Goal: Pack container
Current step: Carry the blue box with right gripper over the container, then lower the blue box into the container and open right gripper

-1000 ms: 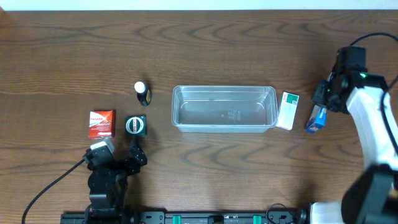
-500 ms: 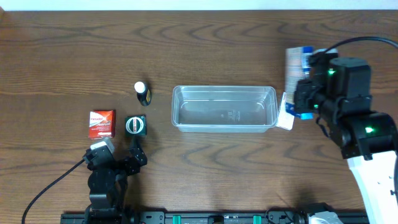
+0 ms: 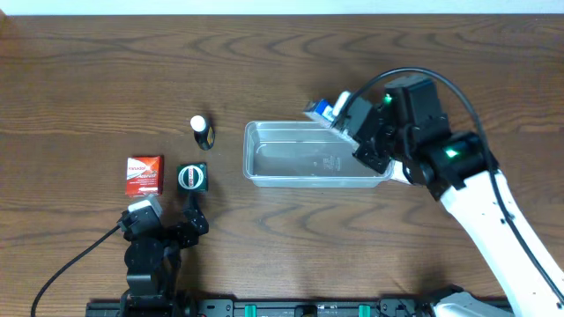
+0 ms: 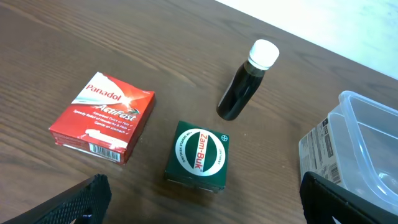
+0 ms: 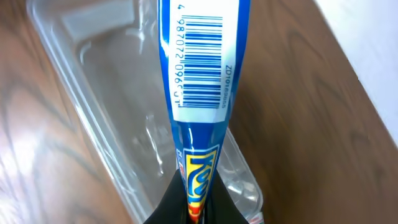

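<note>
The container [image 3: 264,150] is a clear shallow plastic tub at the table's middle; it also shows in the right wrist view [image 5: 99,81] and at the right edge of the left wrist view [image 4: 367,137]. My right gripper [image 3: 348,119] is shut on a blue packet [image 3: 324,109] with a barcode [image 5: 199,68] and holds it above the tub's far right part. My left gripper [image 3: 189,216] is open and empty near the front left, just in front of a green Zam-Buk box [image 4: 200,154].
A red Panadol box [image 3: 144,174] lies at the left, also in the left wrist view [image 4: 104,116]. A small dark bottle with a white cap [image 3: 202,132] lies beside the tub's left end. A white and green box [image 3: 407,172] is mostly hidden under my right arm.
My right gripper has lifted the blue packet from the table right of the tub and carried it left, over the tub. The left arm has not moved.
</note>
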Robot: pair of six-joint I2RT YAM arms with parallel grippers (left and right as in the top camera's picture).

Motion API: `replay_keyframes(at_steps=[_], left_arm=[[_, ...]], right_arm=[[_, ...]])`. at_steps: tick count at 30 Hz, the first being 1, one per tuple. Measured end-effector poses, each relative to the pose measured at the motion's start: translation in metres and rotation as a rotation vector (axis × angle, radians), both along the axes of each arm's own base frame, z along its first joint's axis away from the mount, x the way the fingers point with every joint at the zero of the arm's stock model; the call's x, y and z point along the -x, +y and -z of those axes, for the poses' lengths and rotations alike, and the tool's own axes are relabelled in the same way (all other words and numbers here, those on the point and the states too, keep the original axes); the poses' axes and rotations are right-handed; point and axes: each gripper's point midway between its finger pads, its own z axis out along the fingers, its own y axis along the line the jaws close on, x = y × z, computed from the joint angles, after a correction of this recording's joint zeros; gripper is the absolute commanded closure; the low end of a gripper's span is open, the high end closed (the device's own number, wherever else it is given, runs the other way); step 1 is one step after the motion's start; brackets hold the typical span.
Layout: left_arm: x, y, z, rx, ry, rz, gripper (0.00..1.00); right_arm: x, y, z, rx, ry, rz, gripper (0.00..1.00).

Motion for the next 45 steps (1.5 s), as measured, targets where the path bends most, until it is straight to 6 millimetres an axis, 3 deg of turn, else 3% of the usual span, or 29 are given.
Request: replay_keyframes(at_steps=[11,15,22,28,31,33,35,41,45], left_arm=[[0.000,0.000,0.000,0.000,0.000,0.000,0.02],[0.000,0.000,0.000,0.000,0.000,0.000,0.02],[0.000,0.000,0.000,0.000,0.000,0.000,0.02],[0.000,0.000,0.000,0.000,0.000,0.000,0.02],[0.000,0.000,0.000,0.000,0.000,0.000,0.02],[0.000,0.000,0.000,0.000,0.000,0.000,0.02],[0.000,0.000,0.000,0.000,0.000,0.000,0.02],[0.000,0.000,0.000,0.000,0.000,0.000,0.02],[0.000,0.000,0.000,0.000,0.000,0.000,0.02]], right_arm=[[-0.017,0.005,0.065,0.249,0.007,-0.320,0.96],[-0.019,0.003,0.074,0.295,0.007,-0.363,0.89],[-0.029,0.003,0.089,0.336,0.003,-0.393,0.88],[-0.030,0.002,0.108,0.359,0.048,-0.405,0.78],[-0.032,-0.002,0.110,0.385,0.049,-0.390,0.70],[-0.035,-0.007,0.110,0.412,0.045,-0.362,0.60],[-0.037,-0.011,0.109,0.441,0.042,-0.333,0.34],[-0.035,-0.007,0.095,0.471,-0.001,-0.283,0.55],[-0.047,0.000,0.070,0.399,-0.079,-0.181,0.69]])
